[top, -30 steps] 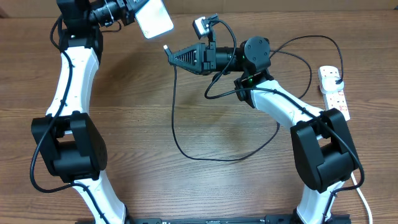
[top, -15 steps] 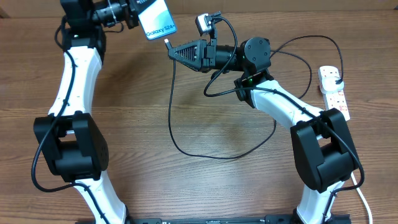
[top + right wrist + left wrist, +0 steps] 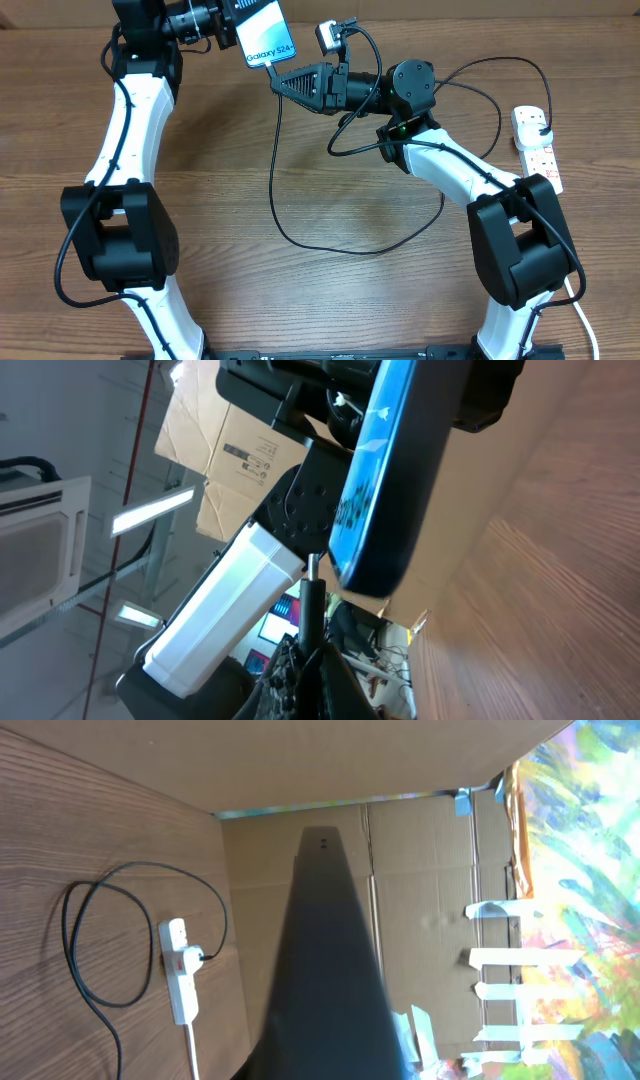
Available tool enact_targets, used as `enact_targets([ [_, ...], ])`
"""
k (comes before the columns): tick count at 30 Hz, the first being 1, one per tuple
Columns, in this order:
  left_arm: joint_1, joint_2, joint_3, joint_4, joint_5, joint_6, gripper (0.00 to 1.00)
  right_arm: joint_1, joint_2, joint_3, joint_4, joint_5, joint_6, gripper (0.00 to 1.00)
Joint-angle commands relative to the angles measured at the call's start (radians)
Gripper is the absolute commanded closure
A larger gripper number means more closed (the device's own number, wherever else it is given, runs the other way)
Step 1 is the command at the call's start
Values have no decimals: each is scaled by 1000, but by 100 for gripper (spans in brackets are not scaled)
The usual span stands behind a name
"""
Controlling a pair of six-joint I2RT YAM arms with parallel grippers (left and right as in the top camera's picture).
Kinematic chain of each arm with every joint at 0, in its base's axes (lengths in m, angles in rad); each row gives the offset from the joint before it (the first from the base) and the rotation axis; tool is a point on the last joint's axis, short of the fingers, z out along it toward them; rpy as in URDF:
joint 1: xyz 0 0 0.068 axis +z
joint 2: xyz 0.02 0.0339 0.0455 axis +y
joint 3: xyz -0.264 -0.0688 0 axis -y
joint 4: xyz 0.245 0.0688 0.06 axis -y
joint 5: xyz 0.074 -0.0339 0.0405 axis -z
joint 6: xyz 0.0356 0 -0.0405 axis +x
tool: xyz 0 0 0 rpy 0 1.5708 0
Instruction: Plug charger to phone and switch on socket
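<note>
Fingers come in two pairs, right fingers (image 3: 274, 80) and left fingers (image 3: 236, 20), with one phone (image 3: 266, 44), one charger (image 3: 273, 170) and one socket (image 3: 535, 150). Nearest me, the charger loops thin and black over the table (image 3: 220, 210). Farther on, at the right edge, the socket lies lengthwise near to far, the white plug (image 3: 541, 122) in its far end. Beyond it the right arm reaches flat to the left, right fingers pinched on the connector tip (image 3: 313, 575), which points at the phone's lower end; I cannot tell if they touch. Farthest, the left fingers grip the phone tight, off the table, screen up, slanting far-left to near-right.
</note>
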Motion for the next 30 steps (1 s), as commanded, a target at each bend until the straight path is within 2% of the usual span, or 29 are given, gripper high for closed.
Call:
enact_targets([
  [1, 27, -2, 13, 11, 32, -5, 96, -1, -31, 15, -14, 10, -20, 96],
  [30, -1, -2, 13, 11, 33, -29, 96, 0, -31, 15, -70, 11, -72, 96],
])
